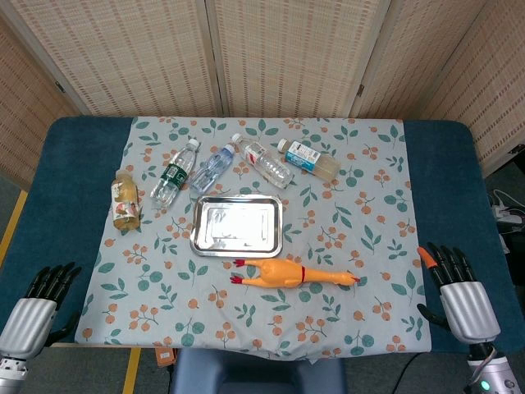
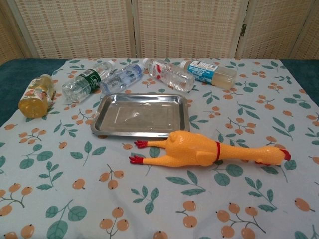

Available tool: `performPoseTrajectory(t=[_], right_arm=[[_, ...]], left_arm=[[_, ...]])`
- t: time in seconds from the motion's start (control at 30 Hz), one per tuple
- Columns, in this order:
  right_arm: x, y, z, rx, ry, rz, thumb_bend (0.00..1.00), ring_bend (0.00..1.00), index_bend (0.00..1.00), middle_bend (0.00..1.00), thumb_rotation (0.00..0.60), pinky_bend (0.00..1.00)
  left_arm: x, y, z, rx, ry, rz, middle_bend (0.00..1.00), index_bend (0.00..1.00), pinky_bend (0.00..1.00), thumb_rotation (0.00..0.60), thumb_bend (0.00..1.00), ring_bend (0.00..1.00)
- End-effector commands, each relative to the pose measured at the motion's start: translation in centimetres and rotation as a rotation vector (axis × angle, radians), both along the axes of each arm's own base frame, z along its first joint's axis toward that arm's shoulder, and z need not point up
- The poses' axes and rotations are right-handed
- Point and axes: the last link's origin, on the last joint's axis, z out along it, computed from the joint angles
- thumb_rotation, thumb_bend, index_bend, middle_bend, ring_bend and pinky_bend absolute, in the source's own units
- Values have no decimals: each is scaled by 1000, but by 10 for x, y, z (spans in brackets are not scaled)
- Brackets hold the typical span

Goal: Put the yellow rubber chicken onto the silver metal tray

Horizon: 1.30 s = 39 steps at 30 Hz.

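Observation:
The yellow rubber chicken (image 1: pixel 294 274) (image 2: pixel 199 151) lies on its side on the floral cloth, red feet to the left, head to the right. Just behind it sits the silver metal tray (image 1: pixel 237 248) (image 2: pixel 102 122), with nothing in it. My left hand (image 1: pixel 37 304) hovers above the table's front left corner, fingers apart, holding nothing. At the front right corner, my right hand (image 1: pixel 458 287) is also open and holds nothing. Both hands are far from the chicken and appear only in the head view.
Behind the tray lie several bottles: a yellow juice bottle (image 1: pixel 125 200) (image 2: pixel 36 95) at far left, a green-labelled bottle (image 1: pixel 175 172) (image 2: pixel 84 82), clear bottles (image 1: pixel 212 169) (image 2: pixel 121 76), and a blue-labelled one (image 1: pixel 308 159) (image 2: pixel 209 71). Folding screens stand behind the table.

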Motion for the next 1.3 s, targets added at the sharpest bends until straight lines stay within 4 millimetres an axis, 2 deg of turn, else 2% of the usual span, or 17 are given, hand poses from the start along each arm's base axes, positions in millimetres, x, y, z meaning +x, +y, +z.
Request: performPoseTrajectory(t=[0.03, 0.33, 0.6, 0.63, 0.73, 0.93, 1.13, 1.3], right_arm=[[1, -1, 0, -4, 0, 7, 123, 0, 0, 0, 600, 0], [2, -1, -4, -9, 7, 1, 124, 0, 0, 0, 600, 0], [5, -14, -20, 61, -10, -3, 123, 0, 0, 0, 600, 0], [9, -21, -26, 86, -14, 1, 123, 0, 0, 0, 600, 0], [38, -62, -62, 241, -25, 51, 124, 0, 11, 0, 600, 0], [73, -100, -105, 393, -33, 62, 125, 0, 136, 0, 600, 0], [99, -119, -146, 480, -59, 53, 126, 0, 224, 0, 600, 0], [109, -123, -168, 511, -40, 47, 126, 0, 286, 0, 600, 0]], left_arm=[[2, -1, 0, -4, -5, -14, 0, 0, 0, 600, 423, 0], [1, -5, 0, -25, -15, -21, 0, 0, 0, 600, 423, 0], [0, -3, 0, -32, -30, -13, 0, 0, 0, 600, 422, 0], [0, -2, 0, -34, -34, -13, 0, 0, 0, 600, 422, 0], [-1, 6, -7, -69, -26, -9, 0, 0, 0, 600, 424, 0], [-2, 9, -8, -71, -26, 7, 0, 0, 0, 600, 429, 0], [-4, 10, -7, -68, -30, 16, 0, 0, 0, 600, 430, 0], [-6, 12, -7, -72, -26, 32, 0, 0, 0, 600, 433, 0]])
